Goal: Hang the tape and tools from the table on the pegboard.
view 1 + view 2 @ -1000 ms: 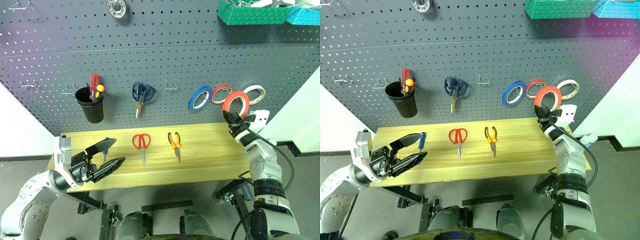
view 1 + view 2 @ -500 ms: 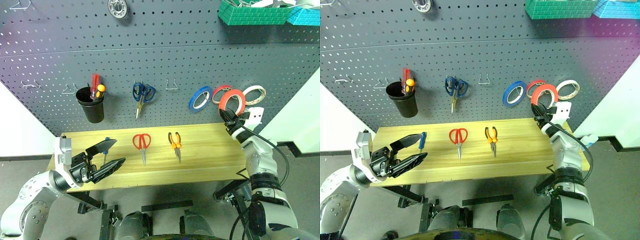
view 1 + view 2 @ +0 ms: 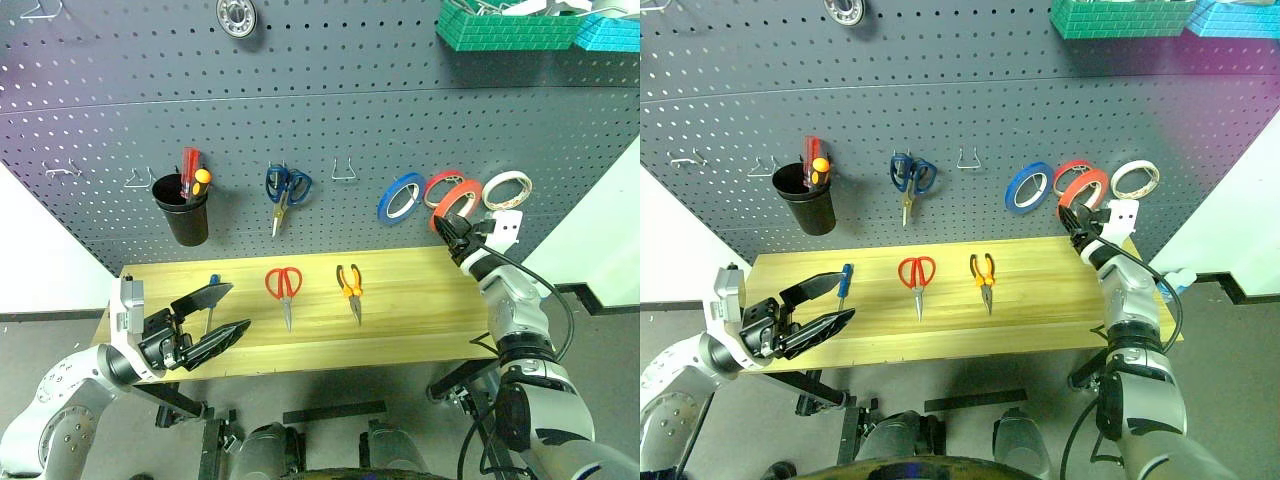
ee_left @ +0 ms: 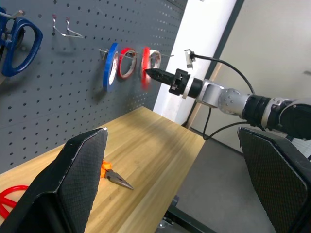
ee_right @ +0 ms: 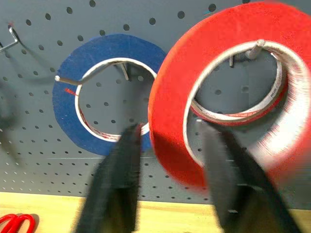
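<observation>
The orange-red tape (image 5: 170, 97) hangs on the pegboard (image 3: 300, 130) above the table's (image 3: 420, 310) far right end. Its ring is threaded over a wire hook (image 5: 257, 46), in front of a thinner red-and-white roll (image 5: 233, 115) on the same hook, with the blue roll (image 5: 68, 97) and the whitish roll (image 3: 506, 189) on either side. The right gripper (image 3: 447, 222) reaches level at the tape from above that end of the table. Its two fingers are parted, one outside the ring and one inside, so the lower band sits between them without being pinched. The grip looks released, and the hook appears to carry the weight. That straddling stance would fit a roll carried by its band and slid onto the hook. In my judgement the tape step is as good as done, and the arm only needs to draw straight back without dragging the ring off. The tools lie flat on the table: the blue-handled screwdriver (image 3: 213, 281) near its left end, the red-handled scissors (image 3: 283, 285) and the orange-and-black pliers (image 3: 348, 283) around its middle. The left gripper (image 3: 238, 306) hovers over the table's left front corner just beside the screwdriver. Its jaws are spread wide and hold nothing, probably poised to take that tool next.
</observation>
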`<action>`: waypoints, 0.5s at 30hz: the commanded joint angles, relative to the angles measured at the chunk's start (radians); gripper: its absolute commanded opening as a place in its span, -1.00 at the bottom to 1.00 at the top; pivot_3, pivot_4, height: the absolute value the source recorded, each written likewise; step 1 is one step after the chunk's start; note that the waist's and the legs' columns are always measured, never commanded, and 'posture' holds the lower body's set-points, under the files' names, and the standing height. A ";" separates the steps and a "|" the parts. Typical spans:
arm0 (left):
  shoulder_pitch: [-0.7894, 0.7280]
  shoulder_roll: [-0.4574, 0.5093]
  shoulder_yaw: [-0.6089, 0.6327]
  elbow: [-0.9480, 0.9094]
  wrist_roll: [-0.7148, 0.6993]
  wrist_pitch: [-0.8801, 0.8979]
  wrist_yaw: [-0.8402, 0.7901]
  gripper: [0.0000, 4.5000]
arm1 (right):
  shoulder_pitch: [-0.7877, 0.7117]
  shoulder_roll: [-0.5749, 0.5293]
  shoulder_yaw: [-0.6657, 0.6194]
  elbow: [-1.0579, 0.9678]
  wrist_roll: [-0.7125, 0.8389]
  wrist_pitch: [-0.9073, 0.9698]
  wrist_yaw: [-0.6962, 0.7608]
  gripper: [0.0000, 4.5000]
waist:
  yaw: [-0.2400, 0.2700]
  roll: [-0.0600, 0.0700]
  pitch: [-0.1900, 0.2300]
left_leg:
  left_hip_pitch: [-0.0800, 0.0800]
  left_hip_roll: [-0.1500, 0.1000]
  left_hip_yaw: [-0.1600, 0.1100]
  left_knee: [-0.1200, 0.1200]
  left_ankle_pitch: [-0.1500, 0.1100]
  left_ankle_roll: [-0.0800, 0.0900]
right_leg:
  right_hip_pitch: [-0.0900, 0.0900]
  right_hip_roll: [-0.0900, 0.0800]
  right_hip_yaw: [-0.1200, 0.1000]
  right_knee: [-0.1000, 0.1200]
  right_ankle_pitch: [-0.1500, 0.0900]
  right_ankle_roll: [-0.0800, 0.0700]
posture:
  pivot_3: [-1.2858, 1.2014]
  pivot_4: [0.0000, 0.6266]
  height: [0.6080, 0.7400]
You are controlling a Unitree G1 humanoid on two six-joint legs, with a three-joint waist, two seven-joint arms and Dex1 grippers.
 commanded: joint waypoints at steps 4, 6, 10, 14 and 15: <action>-0.014 0.010 0.013 -0.023 -0.006 -0.013 -0.001 1.00 | -0.028 -0.017 -0.011 -0.020 0.009 -0.020 0.007 0.89 | 0.000 0.000 0.000 | 0.000 0.000 0.000 0.000 0.000 0.000 | 0.000 0.000 0.000 0.000 0.000 0.000 | 0.03 -1.00 1.00; -0.020 0.011 0.009 -0.021 -0.005 -0.010 0.000 1.00 | -0.026 -0.018 -0.014 -0.021 0.008 -0.021 0.001 0.99 | 0.000 0.000 0.000 | 0.000 0.000 0.000 0.000 0.000 0.000 | 0.000 0.000 0.000 0.000 0.000 0.000 | 0.03 -1.00 1.00; -0.029 0.011 0.004 -0.020 -0.003 -0.008 0.000 1.00 | -0.008 -0.014 -0.015 -0.053 0.019 -0.009 0.007 0.99 | 0.000 0.000 0.000 | 0.000 0.000 0.000 0.000 0.000 0.000 | 0.000 0.000 0.000 0.000 0.000 0.000 | 0.02 -1.00 1.00; -0.033 0.009 0.001 -0.017 0.000 -0.008 -0.001 1.00 | 0.032 -0.009 -0.018 -0.132 0.056 0.030 0.042 0.99 | 0.000 0.000 0.000 | 0.000 0.000 0.000 0.000 0.000 0.000 | 0.000 0.000 0.000 0.000 0.000 0.000 | 0.02 -1.00 1.00; -0.033 0.008 -0.001 -0.016 0.002 -0.009 -0.002 1.00 | 0.044 -0.008 -0.020 -0.149 0.063 0.041 0.044 0.99 | 0.000 0.000 0.000 | 0.000 0.000 0.000 0.000 0.000 0.000 | 0.000 0.000 0.000 0.000 0.000 0.000 | 0.03 -1.00 1.00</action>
